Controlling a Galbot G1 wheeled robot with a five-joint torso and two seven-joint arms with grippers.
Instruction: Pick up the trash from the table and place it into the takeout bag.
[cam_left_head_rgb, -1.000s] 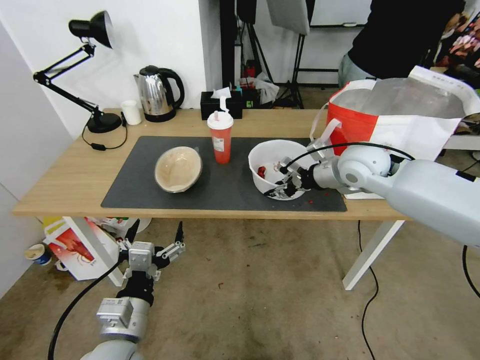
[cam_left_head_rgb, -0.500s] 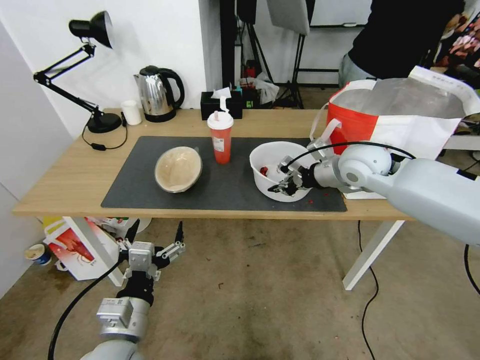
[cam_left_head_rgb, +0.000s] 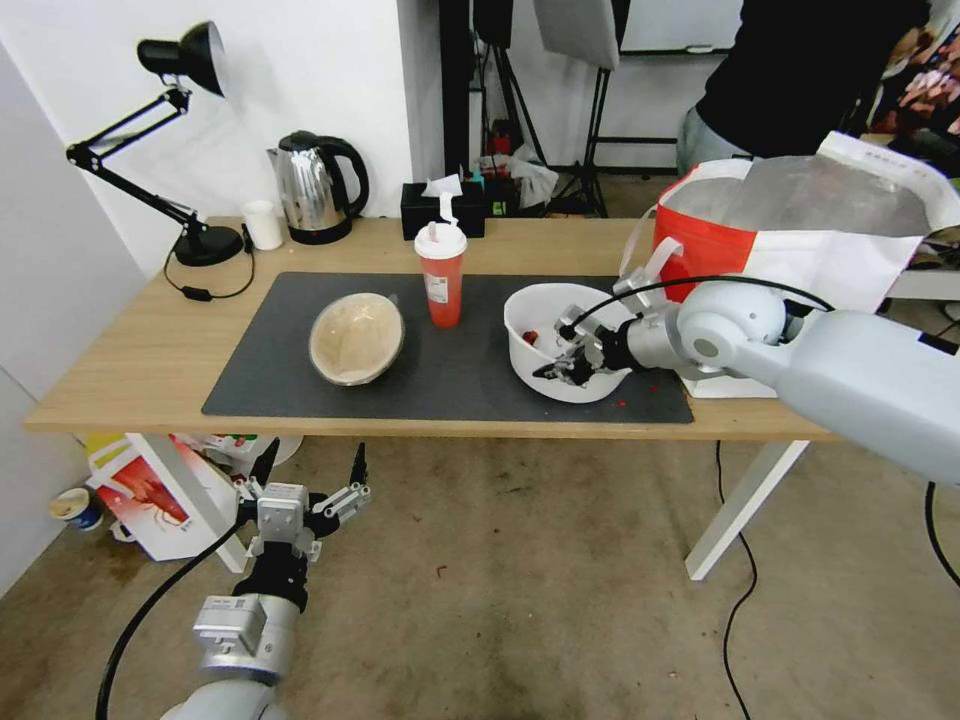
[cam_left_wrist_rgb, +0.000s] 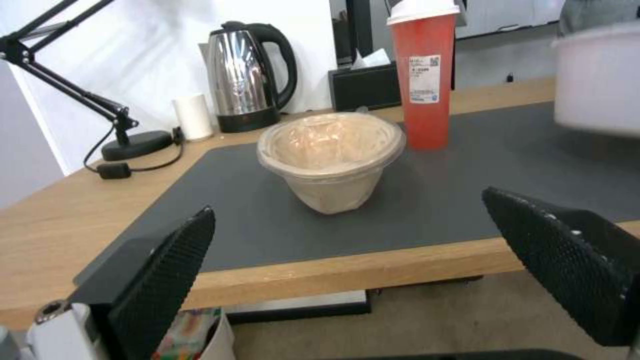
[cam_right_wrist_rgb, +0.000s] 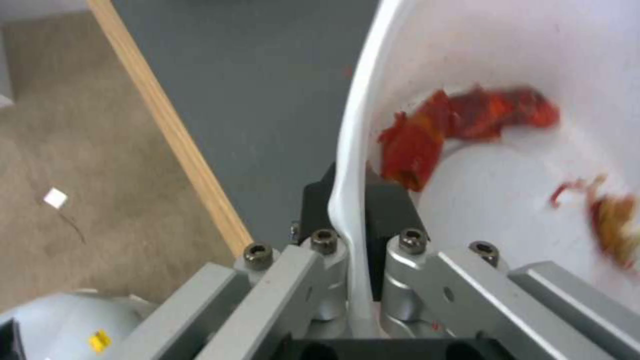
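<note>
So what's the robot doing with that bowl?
The right gripper is pinching the rim of the large white bowl, which has red food scraps inside, and the bowl is tipped above the dark mat on the table. The takeout bag stands open just beside it. The tan paper bowl and the red drink cup sit on the mat. The left gripper hangs open below the table's front edge.
</note>
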